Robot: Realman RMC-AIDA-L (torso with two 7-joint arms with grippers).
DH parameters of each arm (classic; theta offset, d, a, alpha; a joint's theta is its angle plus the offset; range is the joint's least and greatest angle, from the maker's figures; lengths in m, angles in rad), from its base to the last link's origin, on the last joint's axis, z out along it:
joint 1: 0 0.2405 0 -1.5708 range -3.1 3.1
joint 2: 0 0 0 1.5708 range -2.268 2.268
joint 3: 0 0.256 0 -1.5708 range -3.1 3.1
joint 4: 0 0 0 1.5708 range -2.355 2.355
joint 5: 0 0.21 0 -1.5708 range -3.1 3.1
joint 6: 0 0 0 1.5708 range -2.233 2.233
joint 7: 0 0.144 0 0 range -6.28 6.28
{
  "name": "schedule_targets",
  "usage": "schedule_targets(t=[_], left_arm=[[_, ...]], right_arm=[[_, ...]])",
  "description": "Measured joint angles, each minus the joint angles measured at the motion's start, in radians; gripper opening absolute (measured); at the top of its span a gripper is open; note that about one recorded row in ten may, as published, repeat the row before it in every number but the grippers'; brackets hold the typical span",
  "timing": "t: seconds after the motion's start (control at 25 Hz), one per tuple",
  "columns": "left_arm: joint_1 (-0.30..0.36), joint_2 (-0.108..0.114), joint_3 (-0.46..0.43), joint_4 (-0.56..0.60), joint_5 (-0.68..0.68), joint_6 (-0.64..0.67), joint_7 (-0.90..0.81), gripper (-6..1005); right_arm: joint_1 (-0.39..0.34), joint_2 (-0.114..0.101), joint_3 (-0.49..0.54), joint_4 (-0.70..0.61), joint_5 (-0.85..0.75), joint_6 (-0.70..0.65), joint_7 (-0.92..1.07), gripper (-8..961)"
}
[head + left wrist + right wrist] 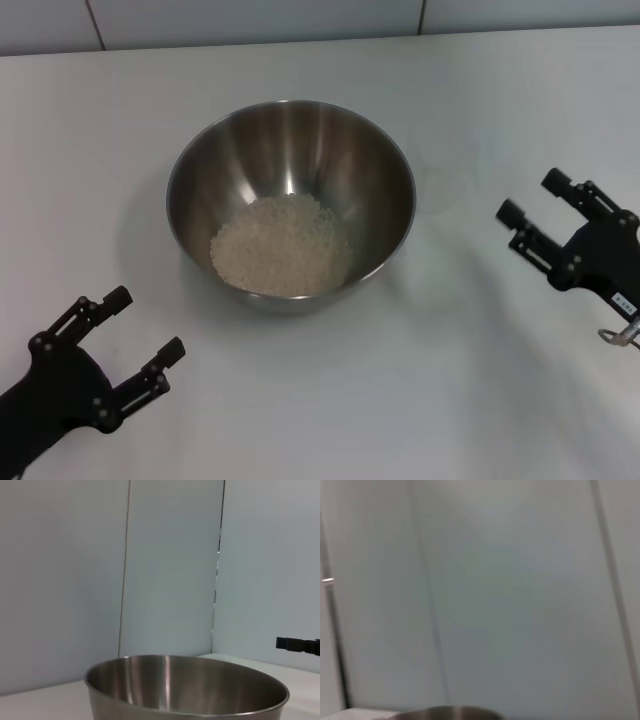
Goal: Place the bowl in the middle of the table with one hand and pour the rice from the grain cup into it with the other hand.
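Note:
The steel bowl (290, 150) stands on the white table (400, 400), about in the middle. A loose mass of off-white rice (282, 245) lies in its bottom. The clear grain cup (447, 178) shows faintly on the table just right of the bowl, and looks empty. My left gripper (145, 322) is open and empty at the front left, apart from the bowl. My right gripper (532, 196) is open and empty at the right, a little apart from the cup. The bowl's outer wall also shows in the left wrist view (185, 695), and its rim in the right wrist view (450, 712).
A pale panelled wall (300, 20) runs along the table's far edge. In the left wrist view a black fingertip of the right gripper (295, 644) shows beyond the bowl. Bare tabletop lies in front of the bowl between the two grippers.

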Motion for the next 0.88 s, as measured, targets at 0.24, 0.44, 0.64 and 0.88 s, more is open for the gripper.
schedule_targets(t=[0.24,0.44,0.64,0.88], left_arm=[[-0.007,0.012,0.007,0.013,0.000,0.003,-0.015,827],[-0.021,0.026,0.016,0.018,0.011,0.001,-0.032,827],[-0.050,0.042,0.017,0.029,0.075,-0.006,-0.055,827],[-0.051,0.047,0.017,0.039,0.078,-0.009,-0.062,827]], right_arm=[[0.038,-0.009,-0.166,-0.070,0.000,-0.064,0.036,727],[0.077,-0.020,-0.323,-0.122,0.000,-0.109,0.103,727],[0.109,-0.022,-0.404,-0.147,0.000,-0.117,0.127,727],[0.117,-0.019,-0.419,-0.154,0.000,-0.111,0.126,726]])
